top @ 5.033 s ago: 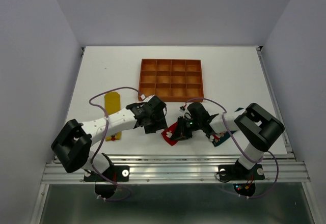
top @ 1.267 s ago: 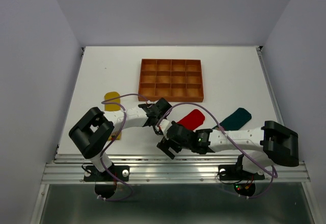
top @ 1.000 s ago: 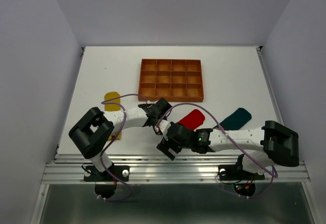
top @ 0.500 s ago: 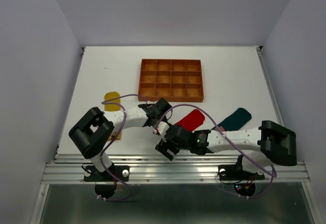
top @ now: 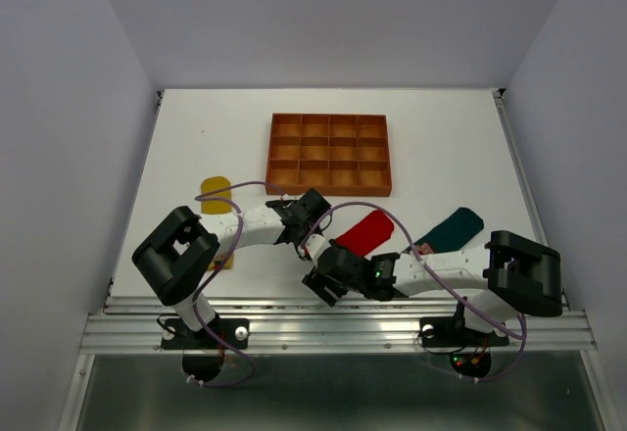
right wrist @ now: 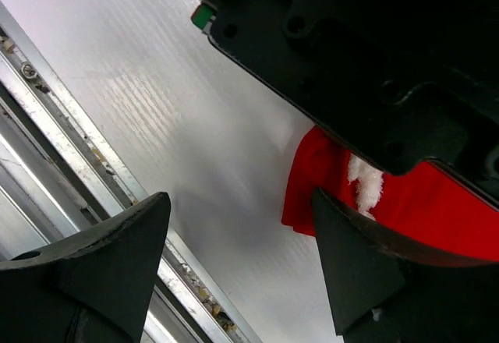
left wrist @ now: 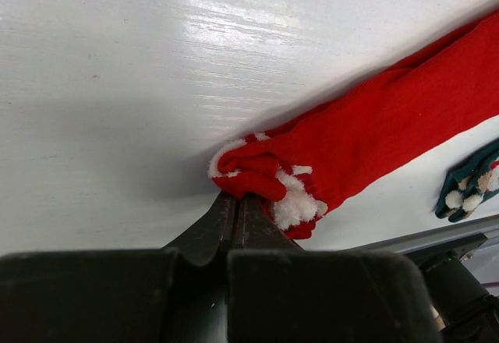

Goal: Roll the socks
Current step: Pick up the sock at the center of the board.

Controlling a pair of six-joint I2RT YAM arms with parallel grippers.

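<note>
**Red sock pinched at its cuff, right fingers wide beside it**

Nearest you, by the metal rail [right wrist: 54, 125] at the table's [top: 441, 137] front edge, your right gripper [top: 319, 287] stands with its fingers spread wide and nothing between them. The bunched end of the red sock [left wrist: 374, 136] sits just off one fingertip.

Just beyond, your left gripper [left wrist: 234, 203] is pinched tight on that same crumpled cuff end, white pattern showing. The rest of the sock lies flat on the table, running away to the right.

Further right lies the teal sock [top: 453, 228], flat, apart from the red one. To the left, the yellow sock [top: 215, 194] is partly hidden under the left arm. The orange tray [top: 330, 116] sits farthest back.
</note>
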